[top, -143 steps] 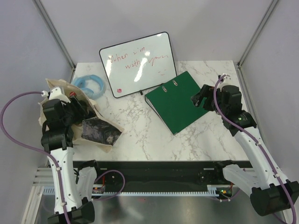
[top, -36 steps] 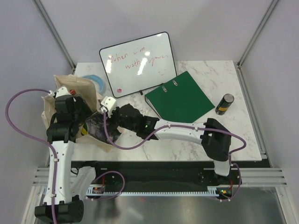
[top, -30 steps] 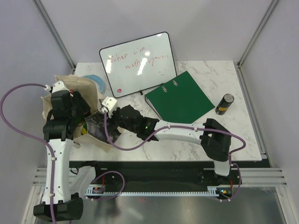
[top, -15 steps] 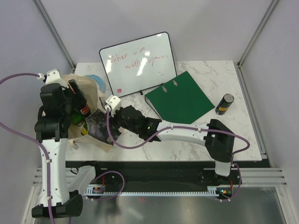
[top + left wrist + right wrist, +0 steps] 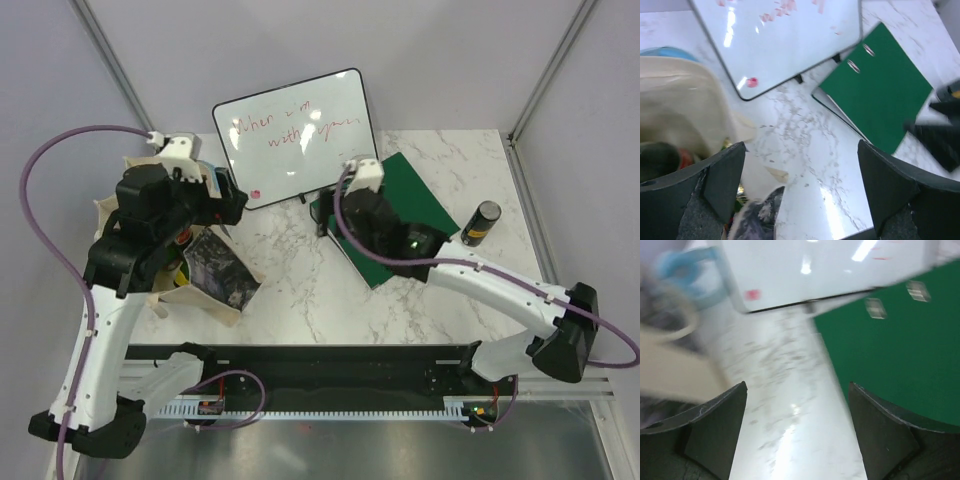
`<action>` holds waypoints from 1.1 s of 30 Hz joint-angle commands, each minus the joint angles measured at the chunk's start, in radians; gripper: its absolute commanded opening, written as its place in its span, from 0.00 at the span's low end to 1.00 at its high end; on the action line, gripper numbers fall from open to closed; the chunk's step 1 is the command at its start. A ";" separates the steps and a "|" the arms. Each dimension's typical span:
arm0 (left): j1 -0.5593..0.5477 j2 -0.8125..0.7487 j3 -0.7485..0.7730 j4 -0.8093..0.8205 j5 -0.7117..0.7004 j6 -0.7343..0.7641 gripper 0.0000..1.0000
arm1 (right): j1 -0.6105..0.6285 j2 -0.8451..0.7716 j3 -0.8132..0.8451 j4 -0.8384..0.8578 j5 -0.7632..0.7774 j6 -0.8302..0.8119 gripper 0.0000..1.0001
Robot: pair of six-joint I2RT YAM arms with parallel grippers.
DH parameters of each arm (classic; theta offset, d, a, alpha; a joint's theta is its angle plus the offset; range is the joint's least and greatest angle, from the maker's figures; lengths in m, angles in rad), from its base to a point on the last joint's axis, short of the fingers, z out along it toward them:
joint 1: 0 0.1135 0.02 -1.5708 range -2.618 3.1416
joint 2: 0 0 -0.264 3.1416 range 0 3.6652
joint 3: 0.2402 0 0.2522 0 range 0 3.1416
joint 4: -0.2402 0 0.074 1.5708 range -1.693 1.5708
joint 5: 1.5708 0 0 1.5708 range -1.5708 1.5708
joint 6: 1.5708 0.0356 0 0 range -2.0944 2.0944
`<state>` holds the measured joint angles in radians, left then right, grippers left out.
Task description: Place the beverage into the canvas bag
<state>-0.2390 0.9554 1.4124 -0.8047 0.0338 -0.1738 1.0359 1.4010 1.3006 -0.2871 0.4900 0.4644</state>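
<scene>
The beige canvas bag (image 5: 160, 292) stands at the table's left with its dark mottled print (image 5: 217, 272) facing right. Inside its mouth are a green bottle with a red label (image 5: 183, 240) and a yellow-green one (image 5: 179, 273); in the left wrist view a dark green and red bottle top (image 5: 662, 160) shows behind the cloth (image 5: 680, 105). My left gripper (image 5: 226, 203) hangs open above the bag's right rim, empty (image 5: 800, 187). My right gripper (image 5: 330, 215) is open and empty over the binder's left edge (image 5: 797, 432).
A dark can (image 5: 485, 222) stands at the right of the marble table (image 5: 300, 300). A green binder (image 5: 395, 215) lies in the middle, a whiteboard (image 5: 295, 135) leans at the back, and a blue tape roll (image 5: 205, 172) lies behind the bag.
My left gripper has opened, released the red-labelled bottle into the bag and lifted toward the back right. My right gripper has released the bag's edge, opened and drawn back right over the binder.
</scene>
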 commanded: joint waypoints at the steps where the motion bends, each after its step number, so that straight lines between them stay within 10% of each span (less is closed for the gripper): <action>1: -0.135 0.005 0.013 0.053 0.054 0.074 1.00 | -0.276 -0.057 -0.034 -0.376 0.238 0.181 0.91; 13: -0.224 -0.216 -0.233 0.453 0.377 -0.081 1.00 | -0.899 -0.071 -0.063 -0.439 0.128 0.163 0.98; 33: -0.224 -0.297 -0.293 0.432 0.264 -0.016 0.99 | -1.076 0.174 -0.106 -0.218 -0.016 0.072 0.88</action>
<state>-0.4606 0.6899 1.1095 -0.3901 0.3321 -0.2146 -0.0368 1.5322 1.1984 -0.5858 0.4892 0.5755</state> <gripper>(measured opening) 0.996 0.923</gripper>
